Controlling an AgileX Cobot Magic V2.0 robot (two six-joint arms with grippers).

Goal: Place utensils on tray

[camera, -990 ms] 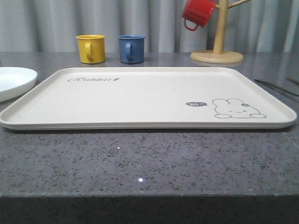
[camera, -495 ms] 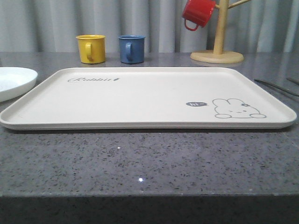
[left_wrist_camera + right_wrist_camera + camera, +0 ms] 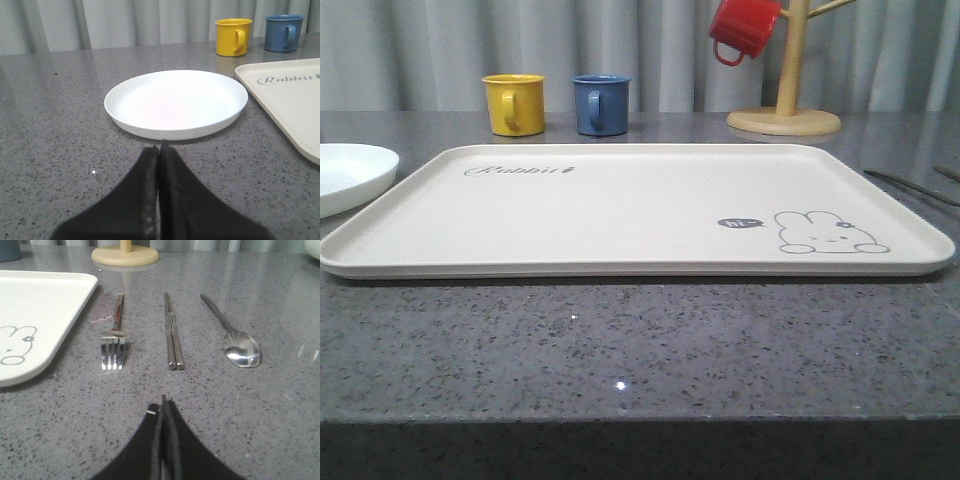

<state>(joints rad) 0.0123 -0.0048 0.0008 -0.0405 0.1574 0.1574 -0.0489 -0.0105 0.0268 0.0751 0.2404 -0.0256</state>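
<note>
Four task items lay off the tray point(image 3: 620, 215), which stood bare at the middle of the grey counter point(image 3: 620, 350): plate point(image 3: 176, 102) just beside its left end, and fork point(image 3: 114, 335), chopsticks point(image 3: 172, 335) and spoon point(image 3: 235, 337) in a row on the counter past its right end, apart from one another, the fork nearest the rim. Left gripper point(image 3: 159, 160), jaws pressed together, nothing held, sat just short of the plate's near edge. Right gripper point(image 3: 163, 412), jaws likewise together and empty, faced the chopsticks. Risks, as judged: thin polished metal lying flat on stone gives the fingers little to bite, so a piece may skid or pivot out of the grip; the paired chopsticks may part, one being left behind; a shallow plate pinched by its rim may tilt or slide; the tray's raised rim could catch anything carried low. Other holdings: yellow mug point(image 3: 515, 104) and blue mug point(image 3: 600, 104) behind the tray, red mug point(image 3: 742, 30) hung on a wooden stand point(image 3: 786, 118); none obstructed either approach.
</note>
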